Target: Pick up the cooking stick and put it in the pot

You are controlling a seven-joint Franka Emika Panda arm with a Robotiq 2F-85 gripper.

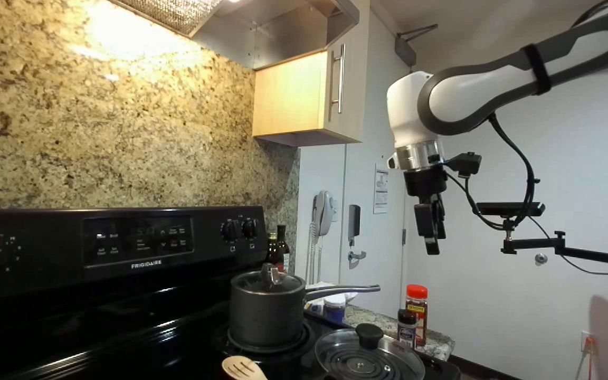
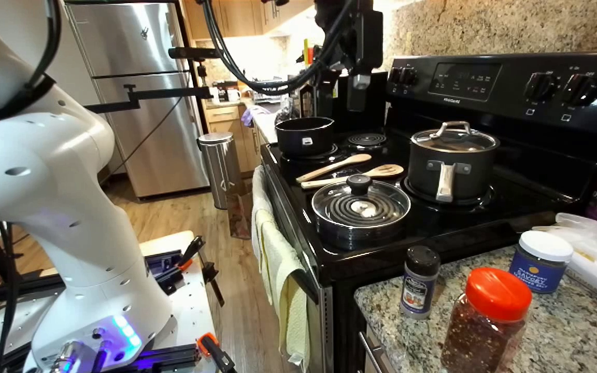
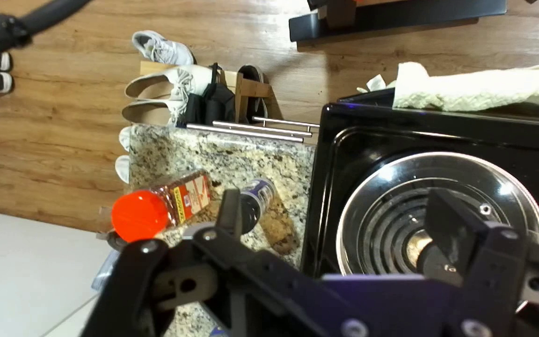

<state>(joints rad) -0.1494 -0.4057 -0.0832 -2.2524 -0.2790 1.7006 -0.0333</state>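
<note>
Two pale wooden spoons lie side by side on the black stove top: a plain one (image 2: 333, 168) and a slotted one (image 2: 355, 176). I cannot tell which is the cooking stick. The slotted head (image 1: 241, 368) also shows at the bottom of an exterior view. The pot (image 1: 267, 316) is dark grey, with a silver handle and a glass lid on it. It stands on a back burner and also shows in an exterior view (image 2: 451, 173). My gripper (image 1: 436, 240) is open and empty, high above the stove's edge. The wrist view (image 3: 339, 217) shows its fingers wide apart, without spoons or pot.
A glass lid with dark knob (image 2: 360, 207) covers a front burner near the spoons; it shows below my gripper (image 3: 382, 201). An open black pot (image 2: 304, 137) stands beyond the spoons. A red-capped jar (image 3: 157, 210) and a black-capped bottle (image 3: 258, 196) stand on the granite counter.
</note>
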